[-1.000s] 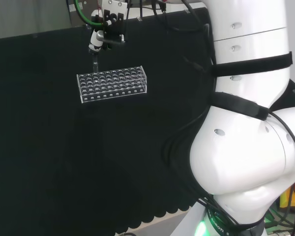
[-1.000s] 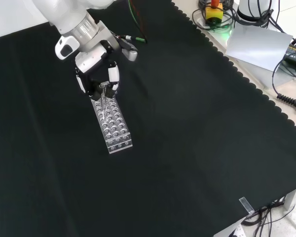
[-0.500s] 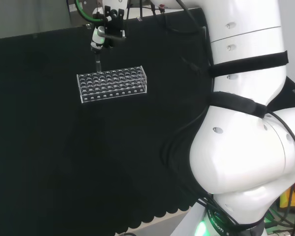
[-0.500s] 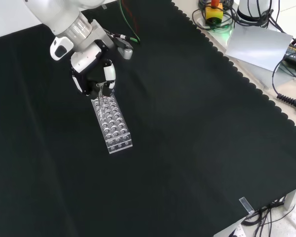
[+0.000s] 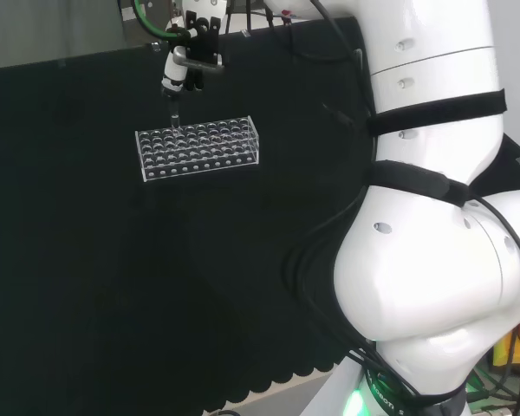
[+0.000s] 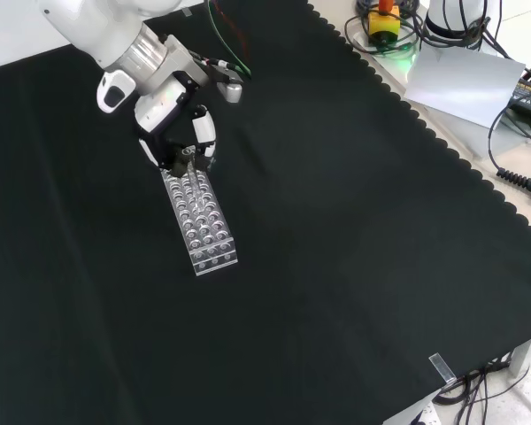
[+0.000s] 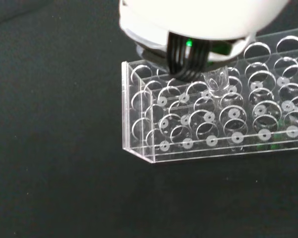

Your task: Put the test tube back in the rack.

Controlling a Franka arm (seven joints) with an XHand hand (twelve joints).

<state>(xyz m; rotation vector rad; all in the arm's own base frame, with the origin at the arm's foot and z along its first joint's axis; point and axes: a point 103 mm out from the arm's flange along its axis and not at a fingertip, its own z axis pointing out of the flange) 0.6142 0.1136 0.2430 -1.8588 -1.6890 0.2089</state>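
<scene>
While the test tube (image 7: 219, 83) hung below the hand (image 6: 173, 133), its lower end sat just above the rack (image 7: 208, 119), over a hole near the rack's end.

The one clear tube was pinched by its upper end between curled fingers (image 6: 203, 131), upright in the head view (image 5: 172, 113), its tip close over the holes nearest the hand. It looked light, stiff and smooth, likely glass or thin plastic, so it would probably slip if tilted and crack if pushed against a hole's edge; holding it near the top left the length free to go down. One clear rack stood beneath the hand on the black-clothed table (image 6: 354, 248), with many round holes in several rows; I could make out no other tube in it.
</scene>
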